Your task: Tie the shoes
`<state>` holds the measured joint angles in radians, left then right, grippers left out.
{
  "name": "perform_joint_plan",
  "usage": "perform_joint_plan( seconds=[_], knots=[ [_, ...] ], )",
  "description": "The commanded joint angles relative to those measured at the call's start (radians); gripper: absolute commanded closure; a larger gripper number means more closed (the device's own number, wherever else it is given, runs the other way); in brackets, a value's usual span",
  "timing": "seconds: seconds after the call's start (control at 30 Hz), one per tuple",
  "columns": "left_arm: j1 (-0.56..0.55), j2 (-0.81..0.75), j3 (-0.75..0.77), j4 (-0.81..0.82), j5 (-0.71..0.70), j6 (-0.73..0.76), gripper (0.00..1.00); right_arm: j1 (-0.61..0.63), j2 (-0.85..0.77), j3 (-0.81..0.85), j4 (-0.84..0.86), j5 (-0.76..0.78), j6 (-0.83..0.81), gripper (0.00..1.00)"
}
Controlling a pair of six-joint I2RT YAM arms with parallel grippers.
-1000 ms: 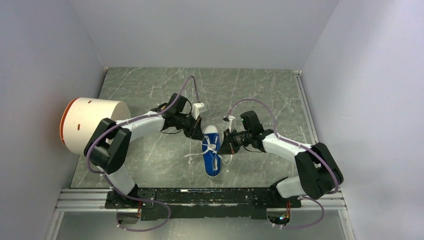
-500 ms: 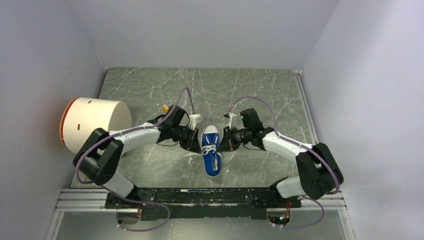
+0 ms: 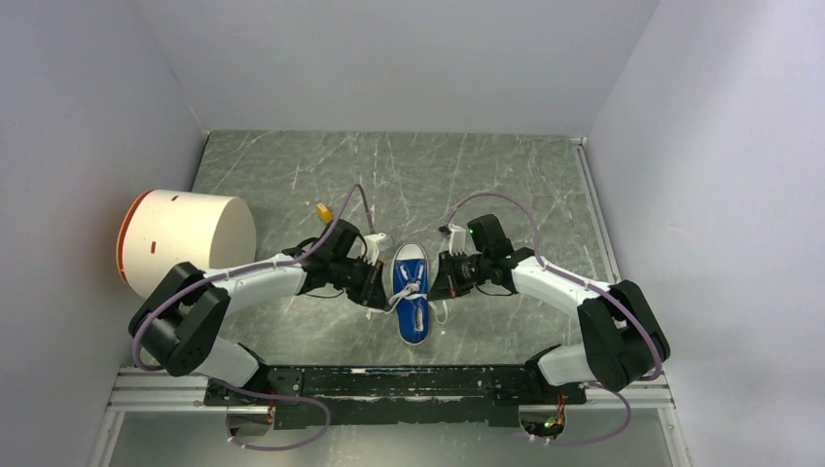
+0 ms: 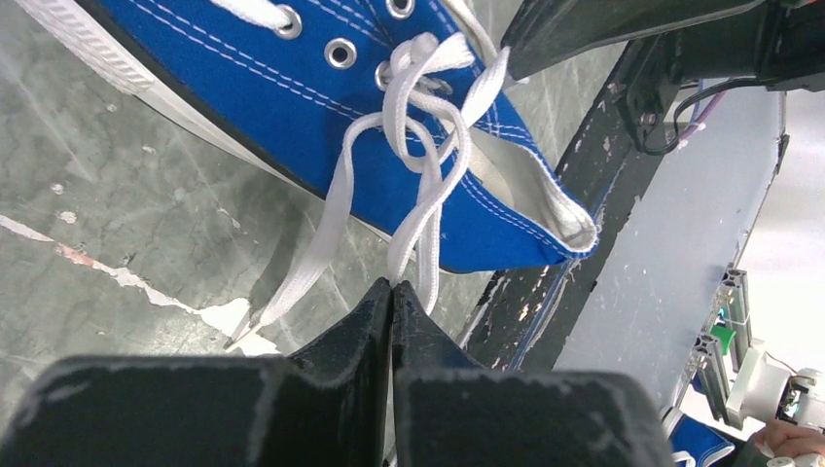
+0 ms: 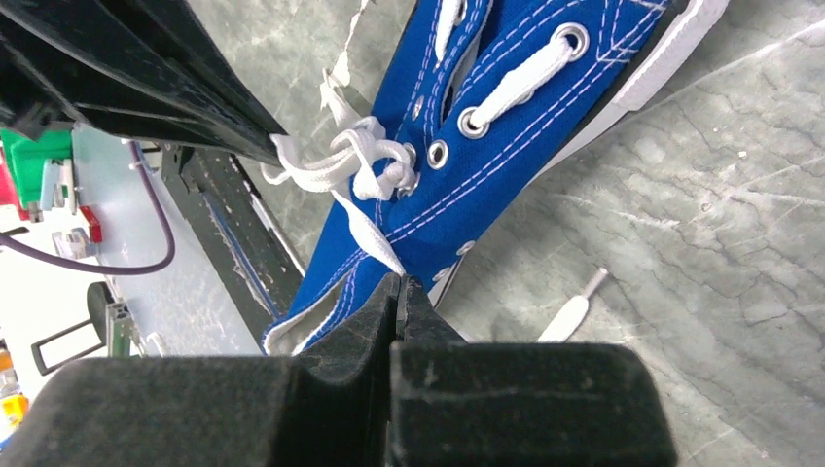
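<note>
Delta vs a second ago: left gripper [image 3: 376, 289] has moved from the toe end of the shoe [image 3: 412, 297] down to its left flank, about mid-length. The left elbow swung out toward the near-left. That uncovered the yellow block [image 3: 321, 208], which the arm hid before. Right gripper [image 3: 441, 281] has barely shifted and is still tight against the shoe's right flank. The shoe hasn't moved: centre of the tabletop [image 3: 506, 175], toe pointing at the back wall, heel toward the arm bases.

Wrist views: left gripper [image 4: 391, 287] is pinched closed on a doubled run of the laces [image 4: 428, 146] coming off the knot area, with no gap between the fingers. Right gripper [image 5: 401, 282] is also closed, with one strand of the laces [image 5: 352, 161] running into its tips. A loose lace end [image 5: 574, 311] lies flat on the tabletop beside the sole.

Room: both grippers touch or nearly touch the shoe, one on each side. Open marble lies beyond the toe as far as the back wall, and to the right as far as the right wall. The white cylinder [image 3: 185, 238] sits at the left edge, well apart from the shoe. The heel is near the black base rail [image 3: 409, 384], so there is little slack there.
</note>
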<state>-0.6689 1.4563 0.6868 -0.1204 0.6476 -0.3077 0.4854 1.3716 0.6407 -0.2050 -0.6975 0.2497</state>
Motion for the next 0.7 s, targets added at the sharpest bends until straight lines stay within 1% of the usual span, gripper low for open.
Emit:
perform_joint_plan(
  seconds=[0.0,0.1,0.27,0.33,0.4,0.47,0.5,0.57,0.6,0.67],
  knots=[
    [-0.017,0.040,0.026,-0.016,-0.010,0.040,0.93,-0.005,-0.018,0.003,0.042,-0.016,0.042,1.00],
    [-0.022,0.019,0.049,-0.077,-0.046,0.083,0.90,-0.004,-0.011,-0.003,0.054,-0.024,0.046,1.00],
    [-0.021,-0.070,0.089,-0.219,-0.132,0.147,0.67,-0.004,0.000,-0.008,0.060,-0.055,0.038,1.00],
    [-0.016,-0.092,0.123,-0.279,-0.151,0.174,0.61,-0.004,-0.002,-0.006,0.054,-0.058,0.032,1.00],
    [-0.008,-0.119,0.167,-0.315,-0.195,0.192,0.58,-0.004,-0.002,-0.005,0.051,-0.060,0.026,1.00],
    [-0.008,-0.147,0.193,-0.274,-0.226,0.202,0.48,-0.003,0.000,-0.004,0.047,-0.060,0.023,1.00],
    [-0.006,-0.155,0.195,-0.223,-0.234,0.199,0.43,-0.004,0.002,-0.004,0.047,-0.060,0.022,1.00],
    [0.002,-0.134,0.199,-0.106,-0.191,0.194,0.24,-0.004,0.007,0.000,0.046,-0.062,0.021,1.00],
    [0.014,-0.103,0.218,-0.065,-0.116,0.192,0.22,-0.004,0.009,0.002,0.045,-0.062,0.019,1.00],
    [0.043,-0.005,0.279,-0.031,-0.020,0.200,0.20,-0.004,0.009,0.008,0.037,-0.058,0.014,1.00]
  ],
)
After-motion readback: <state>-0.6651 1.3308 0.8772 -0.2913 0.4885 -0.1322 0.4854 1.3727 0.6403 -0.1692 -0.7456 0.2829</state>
